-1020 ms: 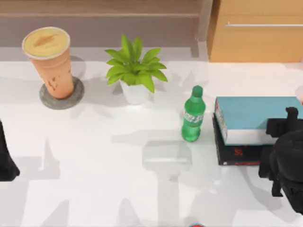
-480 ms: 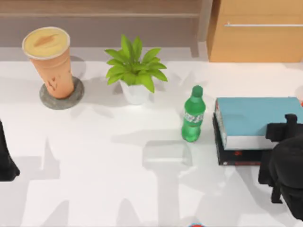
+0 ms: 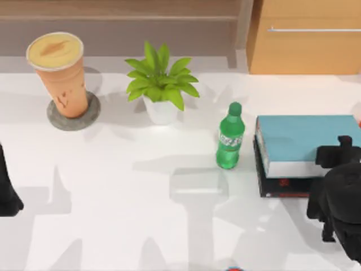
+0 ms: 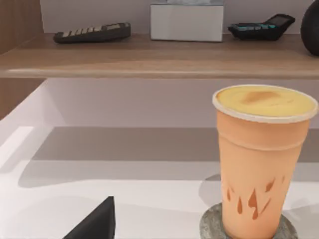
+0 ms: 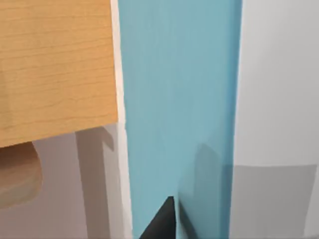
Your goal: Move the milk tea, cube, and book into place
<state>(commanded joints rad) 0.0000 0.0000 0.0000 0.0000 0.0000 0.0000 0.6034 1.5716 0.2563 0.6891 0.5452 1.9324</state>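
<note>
The milk tea [image 3: 59, 73], an orange-tan cup with a creamy top, stands upright on a grey coaster [image 3: 84, 118] at the back left; the left wrist view shows the milk tea [image 4: 259, 164] close up. The light-blue book [image 3: 302, 138] lies flat at the right on a thin black book [image 3: 282, 185]. My right gripper [image 3: 340, 151] hangs over the blue book's near right part, and the right wrist view looks down on its cover [image 5: 179, 99]. The left arm [image 3: 7, 195] is parked at the left edge. The cube is out of view.
A potted plant [image 3: 161, 84] stands at the back middle. A green bottle [image 3: 230, 144] stands just left of the books. A wooden cabinet [image 3: 307, 36] sits at the back right, with a shelf [image 4: 149, 59] behind the cup. A small red sliver [image 3: 234, 269] shows at the front edge.
My right arm has drawn back slightly toward the table's front, over the blue book. The left arm, cup, bottle and plant have not moved.
</note>
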